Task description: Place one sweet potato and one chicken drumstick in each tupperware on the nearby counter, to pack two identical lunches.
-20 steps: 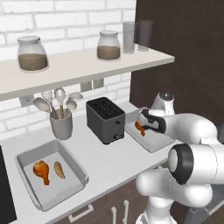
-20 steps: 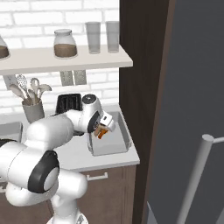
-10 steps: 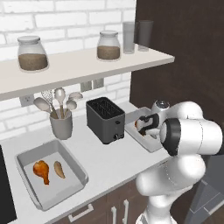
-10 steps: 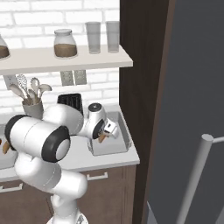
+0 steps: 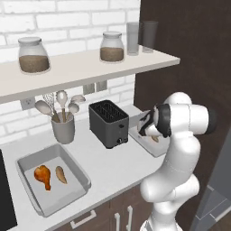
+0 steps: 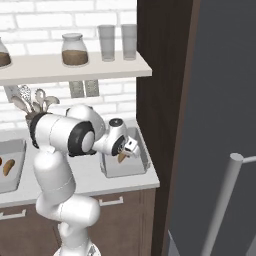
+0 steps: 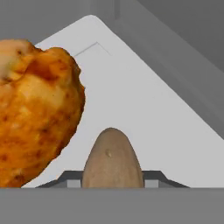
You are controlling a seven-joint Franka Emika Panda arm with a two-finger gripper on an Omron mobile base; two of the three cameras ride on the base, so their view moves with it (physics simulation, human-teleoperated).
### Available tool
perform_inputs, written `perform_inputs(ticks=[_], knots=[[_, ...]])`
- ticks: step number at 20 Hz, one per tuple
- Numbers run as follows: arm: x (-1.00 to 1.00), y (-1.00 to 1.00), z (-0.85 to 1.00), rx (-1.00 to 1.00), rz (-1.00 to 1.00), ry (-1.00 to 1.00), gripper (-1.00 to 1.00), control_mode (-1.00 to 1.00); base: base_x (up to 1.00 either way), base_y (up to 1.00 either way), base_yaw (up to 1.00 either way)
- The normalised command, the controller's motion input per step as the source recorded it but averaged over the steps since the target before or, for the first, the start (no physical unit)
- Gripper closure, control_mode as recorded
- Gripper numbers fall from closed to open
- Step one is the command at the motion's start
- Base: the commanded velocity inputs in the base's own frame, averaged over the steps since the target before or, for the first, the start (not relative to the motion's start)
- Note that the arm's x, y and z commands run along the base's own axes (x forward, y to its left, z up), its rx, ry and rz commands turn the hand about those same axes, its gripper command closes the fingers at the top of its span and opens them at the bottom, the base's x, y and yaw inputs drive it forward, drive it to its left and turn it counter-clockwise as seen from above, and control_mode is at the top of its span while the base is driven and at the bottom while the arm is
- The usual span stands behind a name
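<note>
Broadly, the pale worktop (image 5: 113,167) runs beneath a wall shelf (image 5: 85,67) carrying two jars and two glasses. Left tupperware (image 5: 27,164) holds a chicken drumstick (image 5: 43,176) and a sweet potato (image 5: 61,174), lying side by side, apart. Black toaster (image 5: 108,122) stands between the two trays; utensil holder (image 5: 63,128) behind the left one. Right tupperware (image 6: 142,161) sits by the dark cabinet wall — end effector (image 6: 126,152) is low over it, clenched on a second sweet potato (image 7: 112,159), which sits upright between the finger tips. Second drumstick (image 7: 37,109) lies on that tray's floor, just beside the held potato; whether they touch I cannot tell.
</note>
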Motion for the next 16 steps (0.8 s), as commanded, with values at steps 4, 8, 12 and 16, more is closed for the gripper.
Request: perform_inputs(ticks=[4, 8, 12, 16], knots=[[0.43, -0.04, -0.23, 0.00, 0.00, 0.06, -1.00, -1.00, 0.00, 0.00, 0.00], [0.06, 0.00, 0.00, 0.00, 0.00, 0.04, -1.00, -1.00, 0.00, 0.00, 0.00], [0.00, 0.00, 0.13, 0.00, 0.00, 0.00, -1.00, -1.00, 0.00, 0.00, 0.00], [-0.37, 0.10, 0.28, 0.00, 0.00, 0.00, -1.00, -1.00, 0.00, 0.00, 0.00]])
